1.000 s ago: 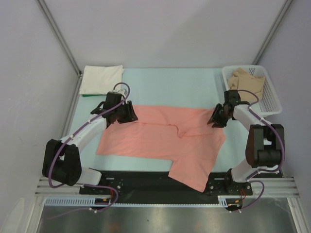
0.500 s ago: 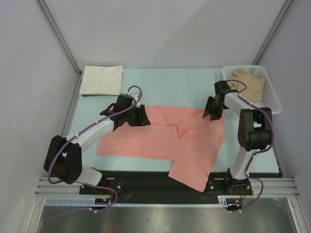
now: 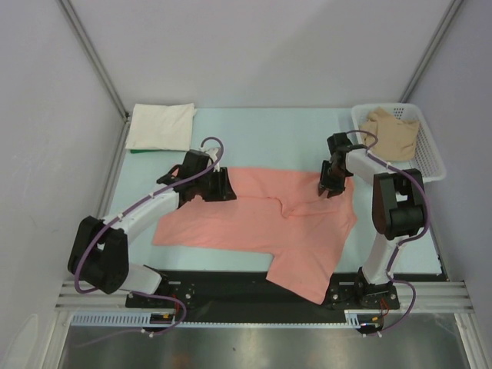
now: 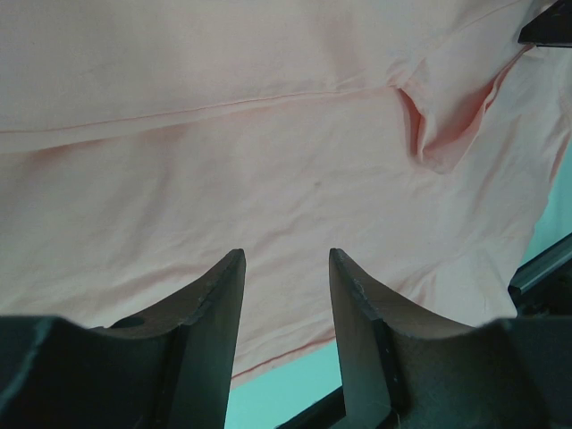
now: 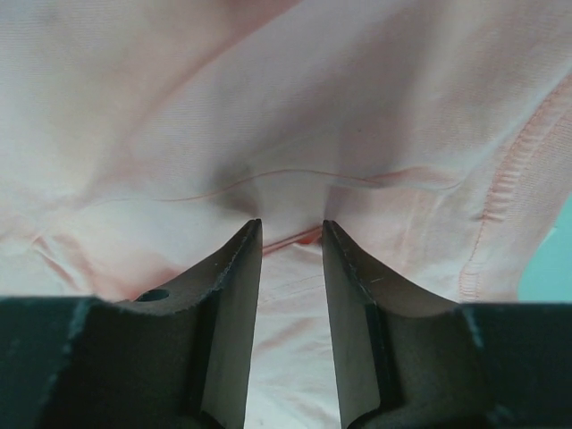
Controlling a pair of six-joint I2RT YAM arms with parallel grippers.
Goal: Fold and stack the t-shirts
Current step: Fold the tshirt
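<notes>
The salmon-pink t-shirt (image 3: pixel 261 223) lies spread flat mid-table, one sleeve hanging over the near edge. My left gripper (image 3: pixel 223 184) is open over its far edge, left of the collar, with nothing between the jaws; the cloth (image 4: pixel 268 134) fills the left wrist view. My right gripper (image 3: pixel 329 184) is open at the shirt's far right corner, tips down on a raised fold of the cloth (image 5: pixel 357 107). The cream-white t-shirt (image 3: pixel 160 125) lies folded at the far left. The tan-beige t-shirt (image 3: pixel 392 132) sits crumpled in the basket.
A white mesh basket (image 3: pixel 430 165) stands at the far right corner. The teal table surface (image 3: pixel 269 138) shows behind the pink shirt. White walls enclose the table on three sides. A black rail (image 3: pixel 231 288) runs along the near edge.
My left gripper moved right along the shirt's far edge. My right gripper moved down, onto the shirt's far right corner. The shirt has not moved.
</notes>
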